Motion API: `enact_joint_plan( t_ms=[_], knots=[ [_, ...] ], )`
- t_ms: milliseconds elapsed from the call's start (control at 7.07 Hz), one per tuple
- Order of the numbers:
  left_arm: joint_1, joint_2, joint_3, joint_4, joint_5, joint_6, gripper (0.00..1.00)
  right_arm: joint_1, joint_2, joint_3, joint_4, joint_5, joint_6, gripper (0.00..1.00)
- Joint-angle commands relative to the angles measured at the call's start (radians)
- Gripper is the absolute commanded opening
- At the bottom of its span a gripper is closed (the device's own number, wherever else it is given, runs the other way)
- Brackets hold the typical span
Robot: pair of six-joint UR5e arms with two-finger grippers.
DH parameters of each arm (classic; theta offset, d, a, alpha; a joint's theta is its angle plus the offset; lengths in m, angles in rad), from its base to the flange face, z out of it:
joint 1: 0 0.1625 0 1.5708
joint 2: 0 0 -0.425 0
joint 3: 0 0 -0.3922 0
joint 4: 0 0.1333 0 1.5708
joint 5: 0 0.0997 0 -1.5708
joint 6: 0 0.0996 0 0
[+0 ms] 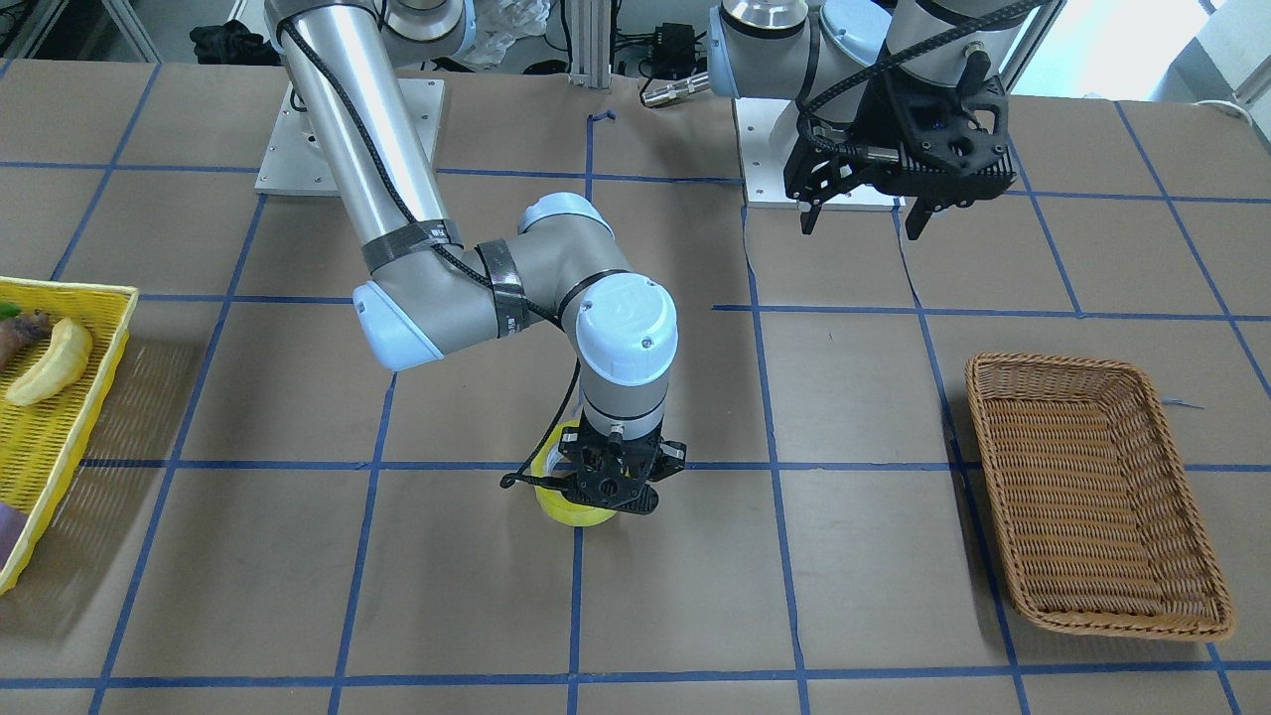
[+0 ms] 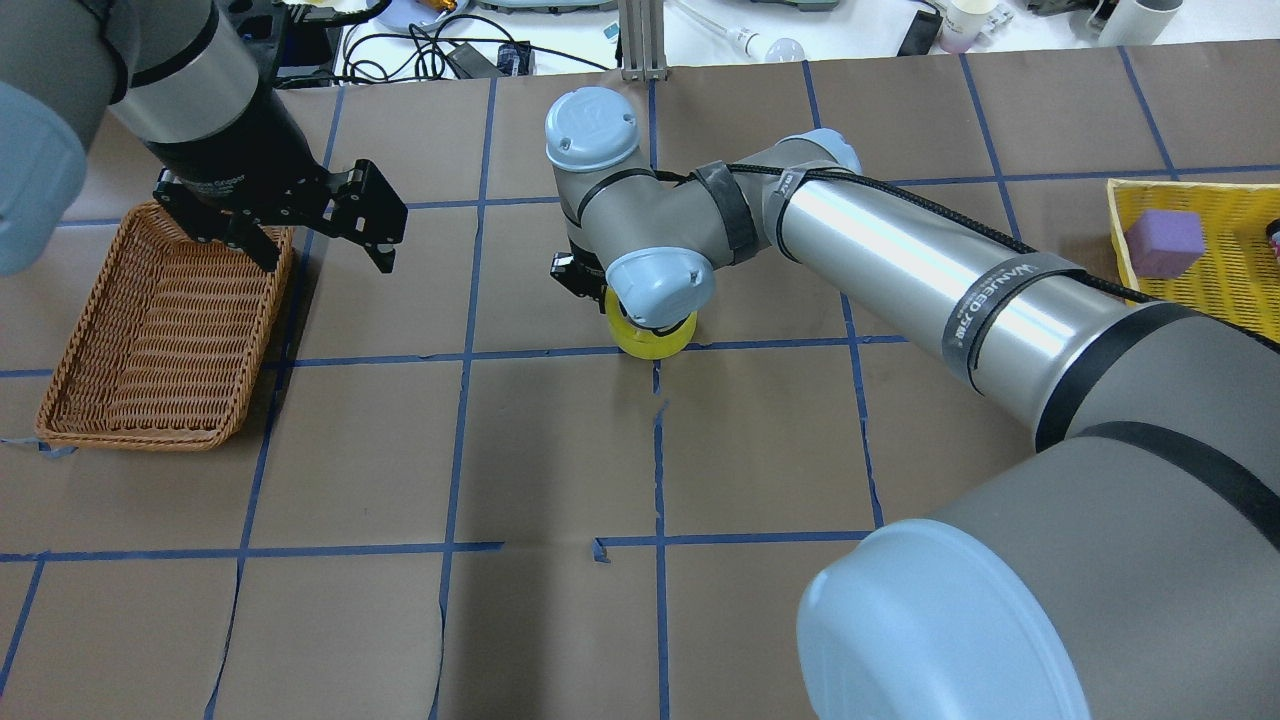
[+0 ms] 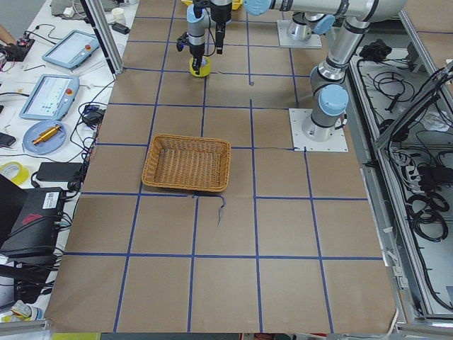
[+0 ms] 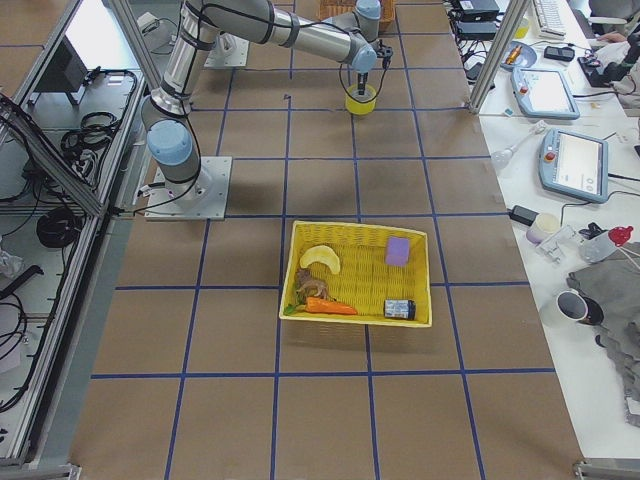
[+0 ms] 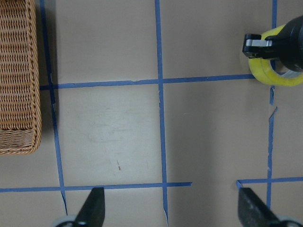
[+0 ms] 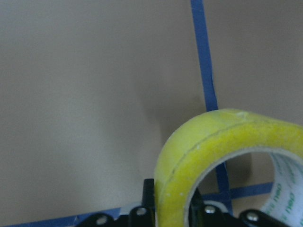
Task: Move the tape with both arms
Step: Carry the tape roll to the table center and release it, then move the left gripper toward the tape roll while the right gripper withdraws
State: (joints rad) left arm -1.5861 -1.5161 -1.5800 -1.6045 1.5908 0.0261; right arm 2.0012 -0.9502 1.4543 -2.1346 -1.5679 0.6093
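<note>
The yellow tape (image 1: 566, 508) is at the table's middle, on a crossing of blue grid lines; it also shows in the overhead view (image 2: 645, 342) and the left wrist view (image 5: 265, 73). My right gripper (image 1: 604, 497) points straight down and is opening around the roll's wall; the right wrist view shows the tape (image 6: 199, 146) filling its jaws (image 6: 189, 218). I cannot tell whether the roll touches the table. My left gripper (image 2: 310, 235) is open and empty, raised beside the wicker basket, well apart from the tape; it also shows in the front view (image 1: 862, 214).
A brown wicker basket (image 2: 130, 437) lies on my left side, holding nothing, and also shows in the front view (image 1: 1053, 361). A yellow basket (image 4: 360, 228) with a banana (image 1: 52, 362), a purple block (image 2: 1163, 242) and other items lies on my right.
</note>
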Motion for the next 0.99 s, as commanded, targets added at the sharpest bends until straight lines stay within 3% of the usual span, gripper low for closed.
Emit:
enact_joint_plan(
  t_ms=[0,283,566,849],
  knots=[
    [0.000,0.001,0.000,0.000,0.000,0.000,1.00,-0.004,-0.085,0.041,0.008,-0.006,-0.006,1.00],
    [0.002,-0.002,0.000,0.000,-0.006,0.000,1.00,-0.057,-0.184,0.043,0.146,-0.012,-0.101,1.00],
    [-0.003,-0.057,-0.009,0.087,-0.046,-0.021,1.00,-0.210,-0.280,0.044,0.269,-0.012,-0.254,1.00],
    [-0.030,-0.161,-0.020,0.157,-0.063,-0.270,1.00,-0.338,-0.388,0.044,0.426,-0.015,-0.510,1.00]
  ],
)
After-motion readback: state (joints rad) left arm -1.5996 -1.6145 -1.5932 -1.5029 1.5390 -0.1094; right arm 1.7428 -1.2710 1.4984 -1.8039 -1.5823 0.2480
